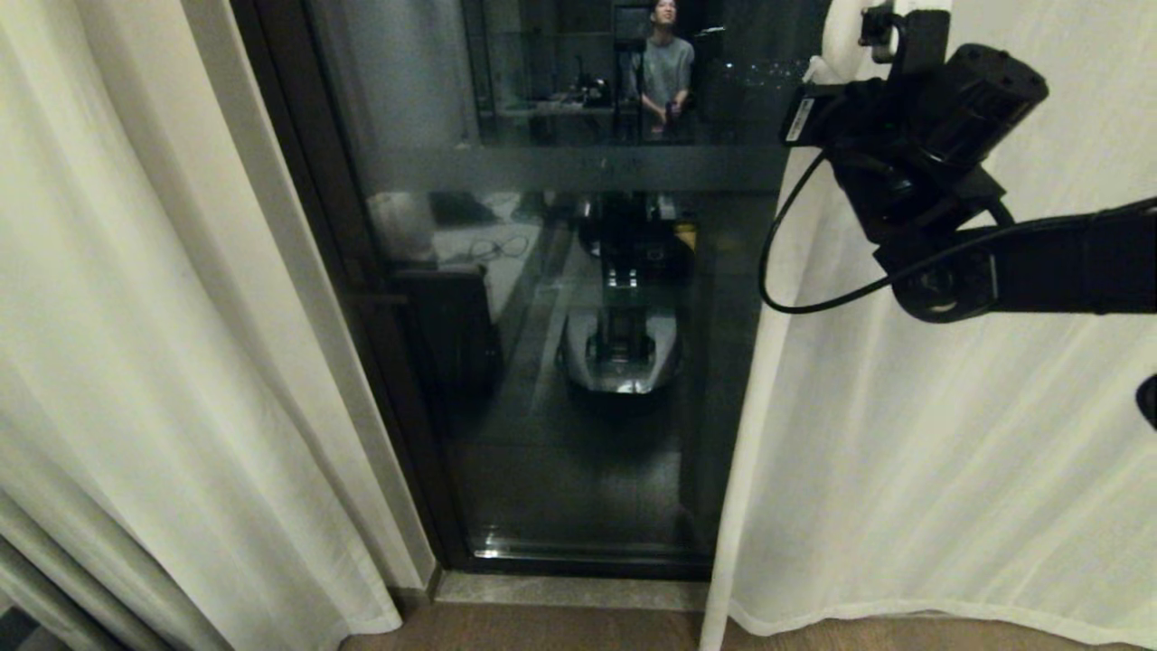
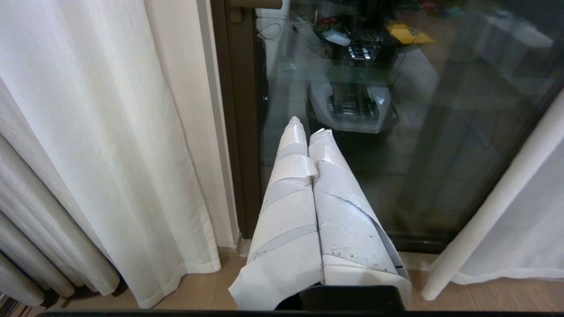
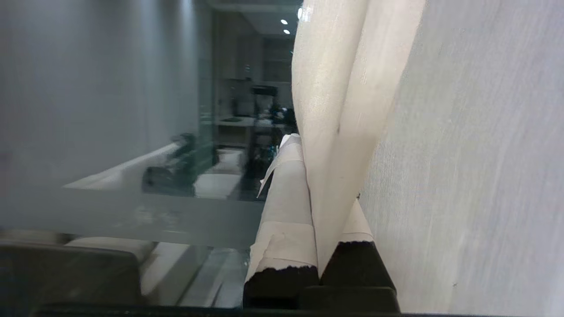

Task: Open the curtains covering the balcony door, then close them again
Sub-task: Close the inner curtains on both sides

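The curtains stand parted. The left curtain panel hangs over the door's left side and the right curtain panel over its right. Between them the balcony door shows dark glass in a brown-black frame, crossed by a pale frosted band. High at the right panel's inner edge, my right gripper is shut on a fold of the curtain, pinched between its taped fingers. My left gripper is shut and holds nothing, low down and pointing level at the door's glass.
The glass reflects a standing person and my own base. A wooden floor runs under the curtain hems. A thicker pleated curtain layer bunches at the far left. The door frame stands beside the left panel.
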{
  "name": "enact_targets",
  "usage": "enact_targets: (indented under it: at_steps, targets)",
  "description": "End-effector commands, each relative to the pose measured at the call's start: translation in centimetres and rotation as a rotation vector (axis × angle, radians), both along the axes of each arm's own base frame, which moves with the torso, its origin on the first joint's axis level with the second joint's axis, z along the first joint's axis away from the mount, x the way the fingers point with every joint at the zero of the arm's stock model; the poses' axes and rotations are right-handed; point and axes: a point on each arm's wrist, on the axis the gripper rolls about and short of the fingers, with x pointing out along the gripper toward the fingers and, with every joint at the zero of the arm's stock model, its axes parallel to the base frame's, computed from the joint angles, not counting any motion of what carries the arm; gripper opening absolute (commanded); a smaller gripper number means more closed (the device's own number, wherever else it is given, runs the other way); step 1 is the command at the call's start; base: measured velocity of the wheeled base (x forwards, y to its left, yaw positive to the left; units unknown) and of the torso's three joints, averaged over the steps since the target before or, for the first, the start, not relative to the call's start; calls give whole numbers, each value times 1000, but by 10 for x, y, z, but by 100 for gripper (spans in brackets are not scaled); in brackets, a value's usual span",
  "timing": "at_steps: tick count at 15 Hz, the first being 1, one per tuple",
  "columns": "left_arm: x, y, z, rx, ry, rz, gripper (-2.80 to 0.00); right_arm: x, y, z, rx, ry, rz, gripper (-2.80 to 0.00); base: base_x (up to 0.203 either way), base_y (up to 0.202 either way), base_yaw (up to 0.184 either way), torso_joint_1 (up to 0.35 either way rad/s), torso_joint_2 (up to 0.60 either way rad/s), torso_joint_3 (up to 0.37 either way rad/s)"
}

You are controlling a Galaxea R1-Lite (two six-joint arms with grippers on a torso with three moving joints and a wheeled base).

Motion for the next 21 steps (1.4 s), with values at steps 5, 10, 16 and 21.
enact_targets:
  at_steps: [5, 10, 16, 21]
  targets:
    - [0, 0, 0, -1, 0, 0, -280, 2, 43, -18, -41, 18, 68, -280, 0, 0, 0, 0, 0, 0]
    - [0, 0, 0, -1, 0, 0, -280, -2, 40, -12, -33, 12, 60, -280, 0, 0, 0, 0, 0, 0]
    - [0, 0, 0, -1, 0, 0, -280, -2, -27, -3, -21, 40, -99, -280, 0, 0, 0, 0, 0, 0]
    - [0, 0, 0, -1, 0, 0, -280, 2, -82, -6, -24, 79, -223, -280, 0, 0, 0, 0, 0, 0]
